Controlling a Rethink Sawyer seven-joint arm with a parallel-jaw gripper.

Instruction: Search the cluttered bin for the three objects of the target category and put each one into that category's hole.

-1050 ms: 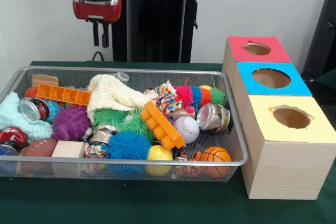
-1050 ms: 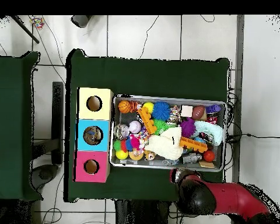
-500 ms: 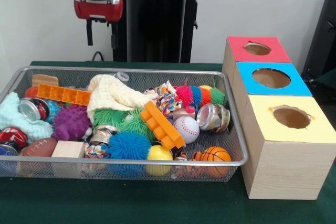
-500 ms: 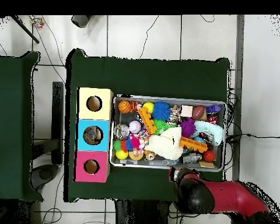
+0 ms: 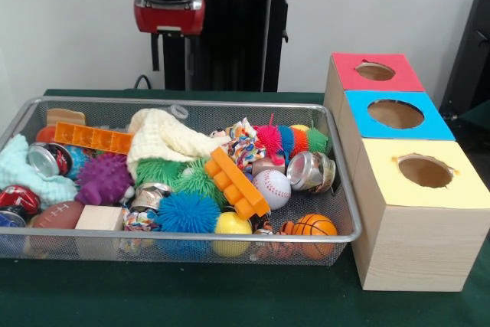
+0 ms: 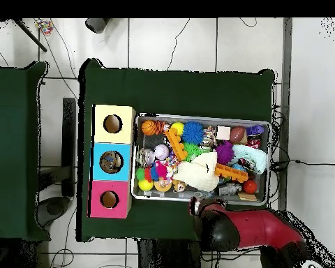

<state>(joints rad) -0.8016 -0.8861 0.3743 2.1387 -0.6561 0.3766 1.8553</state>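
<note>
Moved: gripper [image 5: 174,50] has shifted sideways, fingers spread, empty.
Boxes: three, each with one hole.
Baseball [image 5: 272,188]: white, red-stitched, beside orange block.

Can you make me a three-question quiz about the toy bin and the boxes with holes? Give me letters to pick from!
1. Where is the baseball?
A. in the wire bin
B. on the yellow box
C. on the green cloth

2. What colour is the top of the middle box?
A. red
B. blue
C. yellow

3. What is the gripper doing?
A. holding a ball
B. pressed into the toys
C. hanging empty above the bin's far side

Answers:
1 A, it lies among the toys beside the orange block.
2 B, blue sits between the red-topped box and the yellow-topped box.
3 C, its fingers are spread with nothing between them.
</note>
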